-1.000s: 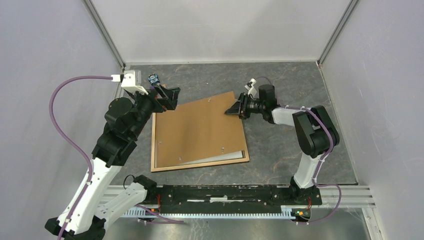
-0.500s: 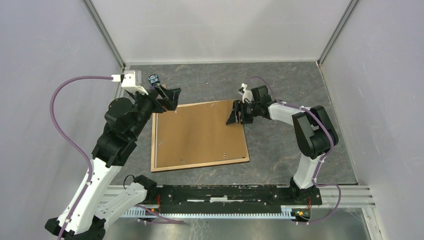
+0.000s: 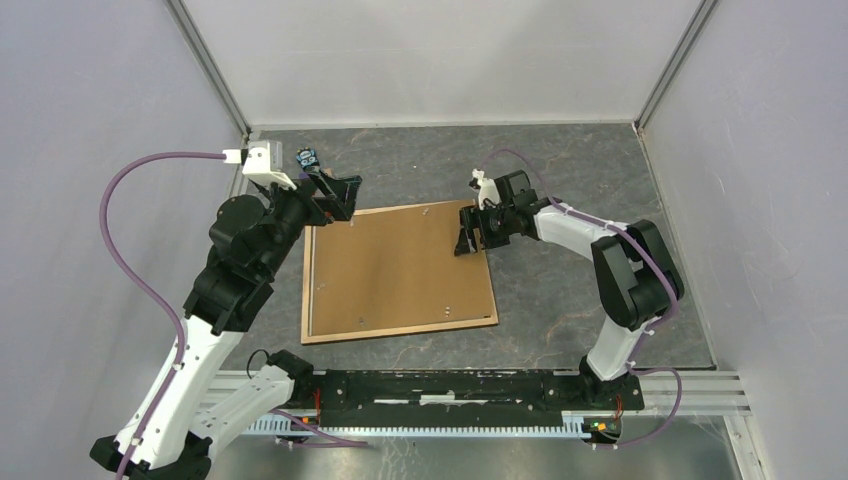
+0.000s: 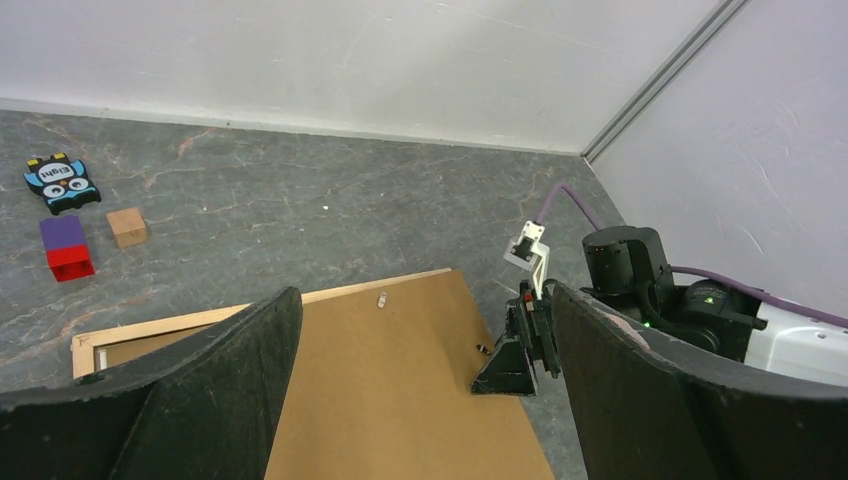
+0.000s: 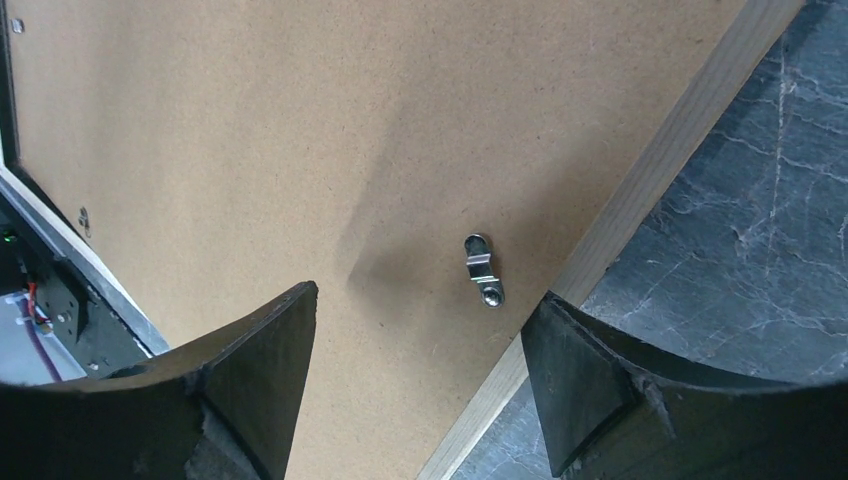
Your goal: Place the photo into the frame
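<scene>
1 light-wood frame (image 3: 400, 331), 1 brown backing board (image 3: 395, 265) inside, lies beneath the left gripper (image 3: 338, 195) and right gripper (image 3: 468, 238), jaws wide, empty.

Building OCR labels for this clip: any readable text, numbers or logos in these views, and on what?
"Eight": white patch on the blue owl-shaped piece, left wrist view; small, so tentative.
Top view: the same piece is too small to read.
No text shows on the backing board, the frame, the red and purple block or the wooden cube.

light wooden frame (image 3: 400, 331), flat, back up
</scene>
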